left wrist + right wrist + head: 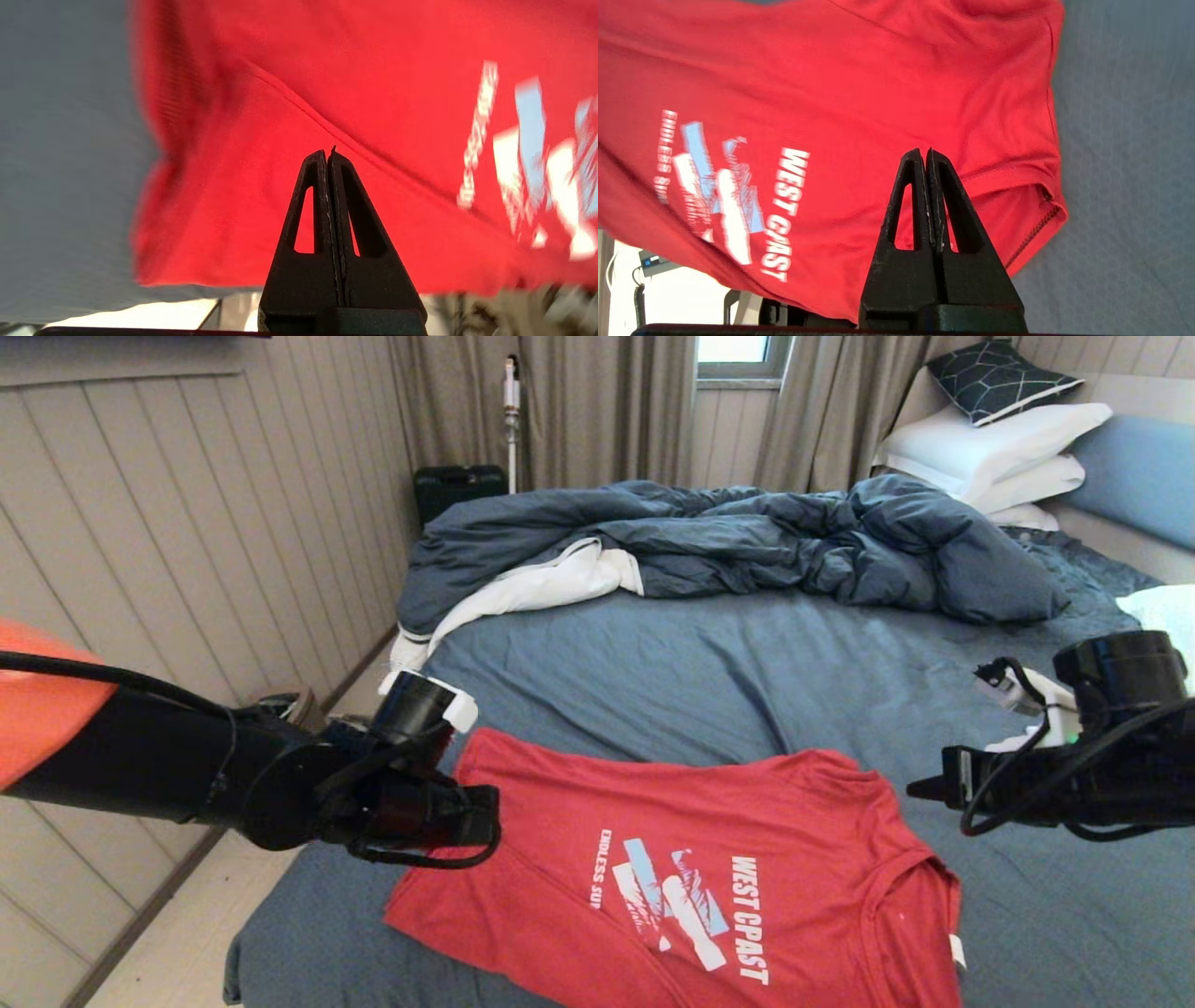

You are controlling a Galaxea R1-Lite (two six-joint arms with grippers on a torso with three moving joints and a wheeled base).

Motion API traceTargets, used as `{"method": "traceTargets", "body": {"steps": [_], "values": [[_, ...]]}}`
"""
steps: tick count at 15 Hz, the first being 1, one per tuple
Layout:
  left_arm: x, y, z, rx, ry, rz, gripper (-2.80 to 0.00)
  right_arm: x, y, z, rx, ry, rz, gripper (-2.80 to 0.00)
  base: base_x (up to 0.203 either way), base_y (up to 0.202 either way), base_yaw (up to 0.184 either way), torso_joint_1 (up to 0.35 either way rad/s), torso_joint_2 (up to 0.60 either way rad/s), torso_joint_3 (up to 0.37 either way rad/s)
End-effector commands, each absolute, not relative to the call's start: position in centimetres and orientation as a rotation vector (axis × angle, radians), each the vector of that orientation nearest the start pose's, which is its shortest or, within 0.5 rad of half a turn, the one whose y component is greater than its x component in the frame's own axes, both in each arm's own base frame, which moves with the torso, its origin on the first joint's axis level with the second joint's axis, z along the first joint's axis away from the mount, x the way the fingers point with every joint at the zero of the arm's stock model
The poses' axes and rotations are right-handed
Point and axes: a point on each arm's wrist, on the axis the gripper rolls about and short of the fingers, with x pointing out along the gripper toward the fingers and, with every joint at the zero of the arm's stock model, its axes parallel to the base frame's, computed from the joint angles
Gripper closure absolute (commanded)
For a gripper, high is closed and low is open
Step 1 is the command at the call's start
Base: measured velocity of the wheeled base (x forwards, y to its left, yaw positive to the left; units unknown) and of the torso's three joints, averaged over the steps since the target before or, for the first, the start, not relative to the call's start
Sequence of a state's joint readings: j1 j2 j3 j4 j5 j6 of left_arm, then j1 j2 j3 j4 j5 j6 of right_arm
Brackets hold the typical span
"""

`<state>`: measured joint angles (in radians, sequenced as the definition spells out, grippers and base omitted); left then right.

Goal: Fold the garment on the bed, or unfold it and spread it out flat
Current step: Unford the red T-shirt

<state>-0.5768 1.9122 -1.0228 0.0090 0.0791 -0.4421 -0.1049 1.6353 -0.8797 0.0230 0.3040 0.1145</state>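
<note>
Red garment (709, 868) is laid print-up on the near part of the bed (728, 681), on the slate-blue sheet, partly folded with a diagonal crease across the front. Rumpled duvet (747, 541) and pillows (990, 448) are seen only from the head view, well behind the shirt.

Left gripper (481, 817) is placed over the shirt's left edge; fingertip detail is masked there by the arm. In the left wrist view the left gripper (329, 154) is shown with jaws pressed together, nothing pinched, above a seam.

Right gripper (920, 791) is held just beside the shirt's right edge. In its wrist view (924, 154) jaws are fully closed and empty, over the upper chest by the neckline.
</note>
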Motion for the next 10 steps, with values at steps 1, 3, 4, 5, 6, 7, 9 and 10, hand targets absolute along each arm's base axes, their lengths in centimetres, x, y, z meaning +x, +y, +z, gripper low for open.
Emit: {"method": "traceTargets", "body": {"steps": [1,3,4,5,6,7,9,10], "values": [[27.8,-19.8,10.2,-0.068,0.970,-0.294,0.00,27.3,-2.2,14.6,0.277,0.820,0.141,0.00,0.000,0.000,0.000,0.000,0.00,0.000],[28.7,-21.0,10.8,-0.063,0.953,-0.312,0.00,27.4,-1.9,13.5,0.275,0.842,0.151,0.00,0.000,0.000,0.000,0.000,0.00,0.000],[29.3,-21.6,10.9,-0.061,0.956,-0.313,0.00,27.3,-1.4,13.1,0.271,0.854,0.165,0.00,0.000,0.000,0.000,0.000,0.00,0.000],[29.9,-22.2,10.7,-0.059,0.960,-0.313,0.00,27.1,-1.0,12.8,0.265,0.865,0.181,0.00,0.000,0.000,0.000,0.000,0.00,0.000],[30.4,-22.6,10.3,-0.055,0.966,-0.312,0.00,26.9,-0.6,12.7,0.261,0.871,0.191,0.00,0.000,0.000,0.000,0.000,0.00,0.000],[30.8,-22.9,9.7,-0.048,0.975,-0.309,0.00,26.8,-0.4,12.7,0.258,0.874,0.200,0.00,0.000,0.000,0.000,0.000,0.00,0.000],[31.7,-23.5,8.4,-0.033,0.990,-0.300,0.00,26.5,0.0,12.7,0.252,0.874,0.212,0.00,0.000,0.000,0.000,0.000,0.00,0.000],[32.2,-23.5,7.7,-0.007,0.992,-0.279,0.00,26.3,0.1,12.6,0.251,0.874,0.214,0.00,0.000,0.000,0.000,0.000,0.00,0.000]]}}
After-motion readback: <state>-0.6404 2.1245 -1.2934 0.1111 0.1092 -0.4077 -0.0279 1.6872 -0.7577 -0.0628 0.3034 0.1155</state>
